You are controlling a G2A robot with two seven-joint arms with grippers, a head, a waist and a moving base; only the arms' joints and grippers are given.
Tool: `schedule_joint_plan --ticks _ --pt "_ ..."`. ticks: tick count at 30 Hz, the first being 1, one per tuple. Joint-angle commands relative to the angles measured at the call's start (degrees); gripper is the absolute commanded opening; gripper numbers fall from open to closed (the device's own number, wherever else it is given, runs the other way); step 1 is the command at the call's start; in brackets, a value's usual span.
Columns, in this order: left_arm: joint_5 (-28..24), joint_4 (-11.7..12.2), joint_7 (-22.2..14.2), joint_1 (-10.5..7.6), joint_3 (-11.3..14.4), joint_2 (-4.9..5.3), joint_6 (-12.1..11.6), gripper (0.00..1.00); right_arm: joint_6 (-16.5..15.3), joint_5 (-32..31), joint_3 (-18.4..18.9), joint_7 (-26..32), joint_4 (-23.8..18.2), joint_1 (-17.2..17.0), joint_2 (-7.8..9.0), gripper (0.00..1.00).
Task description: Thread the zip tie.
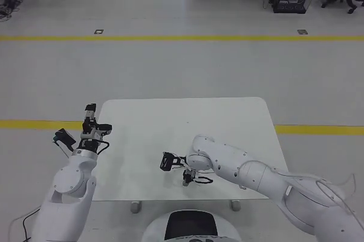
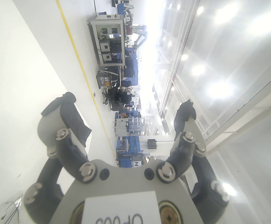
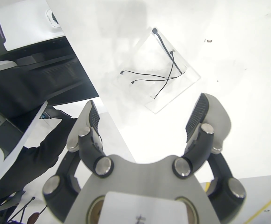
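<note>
Several black zip ties (image 3: 165,50) lie crossed inside a flat clear plastic bag (image 3: 172,90) on the white table (image 1: 182,121). One is thicker, the others are thin. My right gripper (image 3: 147,115) hovers open just above the bag, close to the table's front edge, with nothing between its fingers. In the top view the right gripper (image 1: 188,177) points down near the front middle of the table. My left gripper (image 1: 89,116) stands at the table's left edge, raised and pointing away from the table. The left gripper (image 2: 126,110) is open and holds nothing.
The table's front edge (image 3: 98,94) runs close beside the bag, with the floor below it. Bare white tabletop spreads to the back and right. A yellow floor line (image 1: 327,129) passes behind the table.
</note>
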Motion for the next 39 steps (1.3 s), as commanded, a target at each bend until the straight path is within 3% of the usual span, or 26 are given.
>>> schedule_joint_plan --ticks 1,6,8,9,11,25,39 --pt "0.0 0.0 0.0 0.0 0.0 0.0 0.0 1.0 0.4 -0.67 0.03 -0.78 -0.08 -0.29 0.0 1.0" --pt "0.0 0.0 0.0 0.0 0.0 0.0 0.0 1.0 0.99 -1.3 1.02 -0.92 -0.69 -1.01 0.01 1.0" --pt "0.0 0.0 0.0 0.0 0.0 0.0 0.0 1.0 1.09 -1.28 1.5 -0.76 -0.88 -1.21 0.01 0.74" --pt "0.0 0.0 0.0 0.0 0.0 0.0 0.0 1.0 1.24 -1.38 1.68 -0.7 -0.89 -1.31 0.01 0.56" --pt "0.0 0.0 0.0 0.0 0.0 0.0 0.0 1.0 1.36 -1.58 1.99 -0.59 -0.88 -1.52 0.0 0.46" --pt "0.0 0.0 0.0 0.0 0.0 0.0 0.0 1.0 -0.88 -3.44 3.12 -1.5 1.76 -2.75 -0.8 0.38" --pt "0.0 0.0 0.0 0.0 0.0 0.0 0.0 1.0 -1.96 -6.12 0.9 -3.74 7.28 -2.37 -4.13 0.35"
